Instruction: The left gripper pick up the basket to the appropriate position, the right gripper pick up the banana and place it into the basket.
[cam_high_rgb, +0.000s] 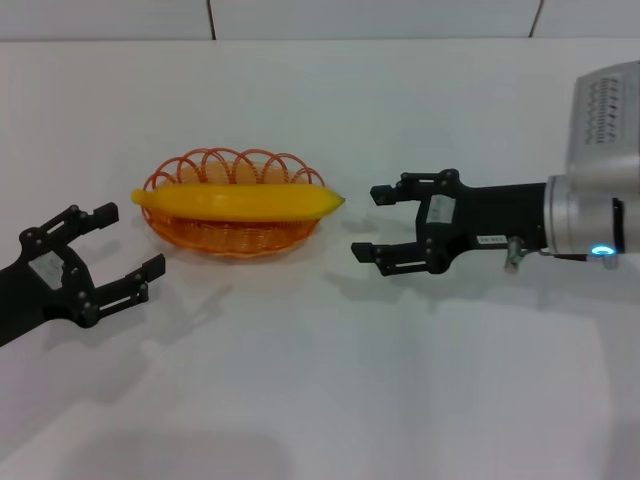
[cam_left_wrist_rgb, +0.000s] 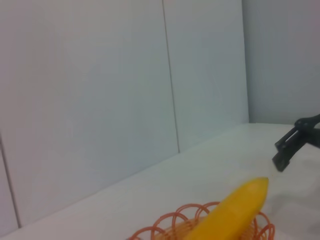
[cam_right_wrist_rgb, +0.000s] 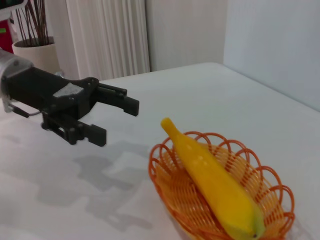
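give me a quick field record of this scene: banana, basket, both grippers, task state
banana: lying lengthwise in the basket, both tips past the rim
basket: orange wire, on the white table, held by neither gripper
left gripper: fingers open, to the basket's left, apart from it
right gripper: fingers open, to the basket's right, just off the banana's tip, holding nothing
task state: banana appears placed
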